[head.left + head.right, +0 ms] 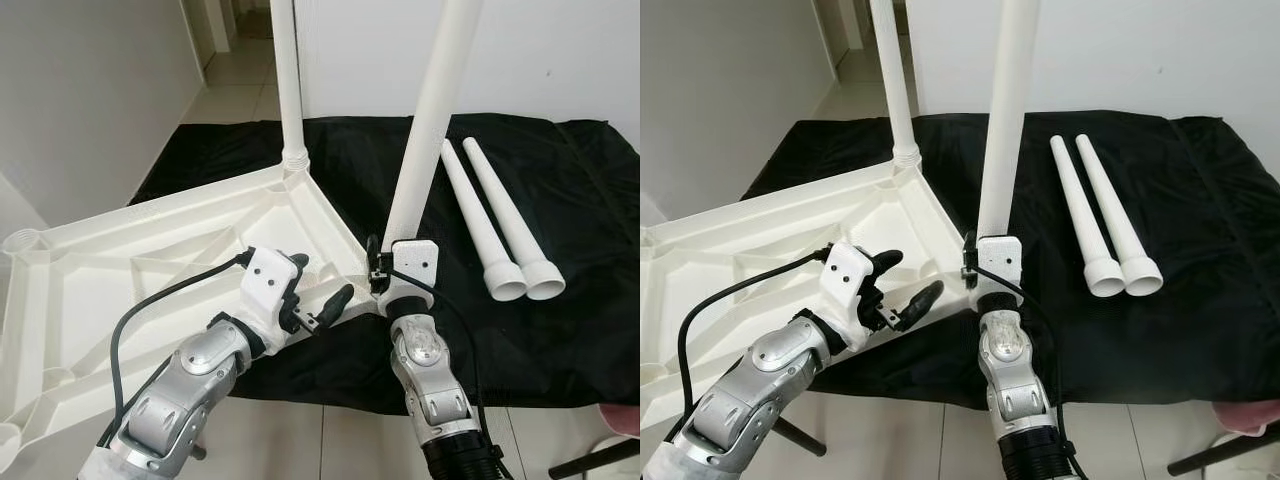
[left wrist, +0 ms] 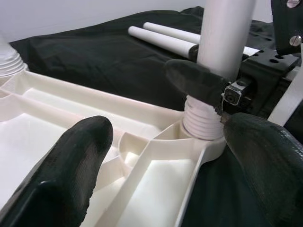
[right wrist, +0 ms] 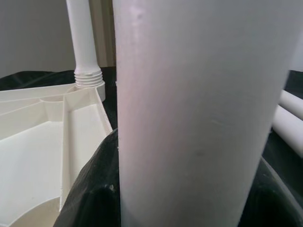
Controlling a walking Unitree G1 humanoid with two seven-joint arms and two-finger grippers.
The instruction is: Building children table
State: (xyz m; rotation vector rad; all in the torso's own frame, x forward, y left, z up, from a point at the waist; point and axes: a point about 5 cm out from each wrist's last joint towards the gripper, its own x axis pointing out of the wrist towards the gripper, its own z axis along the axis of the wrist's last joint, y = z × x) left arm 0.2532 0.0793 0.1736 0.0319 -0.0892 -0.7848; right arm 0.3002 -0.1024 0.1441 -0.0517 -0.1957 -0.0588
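1. The white plastic table top [image 1: 150, 250] lies upside down, ribbed underside up, partly on a black cloth [image 1: 560, 330] spread over a table on the tiled floor [image 1: 235, 85]; its far corner and near-right corner rest on the cloth, the remainder reaches left off the cloth's edge.
2. A white leg [image 1: 288, 80] stands upright in the socket at the far corner, its threaded end seated there.
3. A second leg [image 1: 428, 120] stands at the near-right corner, leaning slightly, its threaded base [image 2: 202, 120] in the corner socket.
4. The right claw [image 1: 400, 268] is clamped around this second leg just above the socket; the right wrist view shows black fingers [image 3: 92, 189] on both sides of the tube.
5. The left claw [image 1: 318, 300] hovers over the underside just beside the near-right corner, fingers spread wide and holding nothing; one fingertip [image 2: 71, 161] sits above the ribs.
6. Two spare legs [image 1: 500, 225] lie side by side on the cloth towards its right edge, touching, wide open ends facing the robot, well apart from the upturned top.
7. White walls [image 1: 90, 90] rise behind the cloth's far edge.
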